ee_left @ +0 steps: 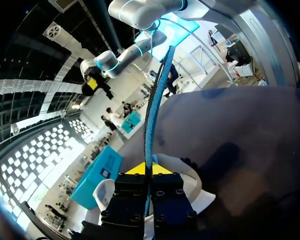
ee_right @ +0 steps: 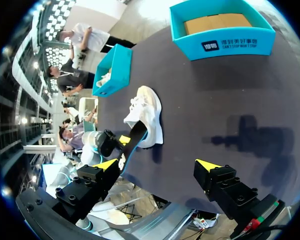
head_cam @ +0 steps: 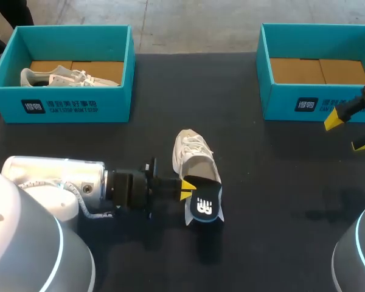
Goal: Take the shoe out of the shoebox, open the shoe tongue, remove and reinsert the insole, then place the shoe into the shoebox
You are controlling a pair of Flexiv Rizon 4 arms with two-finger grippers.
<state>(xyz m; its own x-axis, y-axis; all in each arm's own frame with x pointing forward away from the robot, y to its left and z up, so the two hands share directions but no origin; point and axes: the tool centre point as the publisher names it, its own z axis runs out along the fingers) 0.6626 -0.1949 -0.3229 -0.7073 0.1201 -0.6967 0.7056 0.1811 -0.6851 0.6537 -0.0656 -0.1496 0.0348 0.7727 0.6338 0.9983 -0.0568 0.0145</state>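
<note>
Left claw (ee_left: 146, 170) pinches insole (ee_left: 156, 100) edge-on. Head view shows its black face, rising at heel of white sneaker (head_cam: 194, 157), mid-table (head_cam: 280, 194). Right claw (ee_right: 157, 165) wide open, empty, near right shoebox (head_cam: 316, 103).

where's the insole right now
In the head view the insole is near the middle of the table, pinched in the left gripper, at the heel end of the white shoe.

Upright insole (head_cam: 205, 205) hides shoe (head_cam: 192, 156) heel, head view.
</note>
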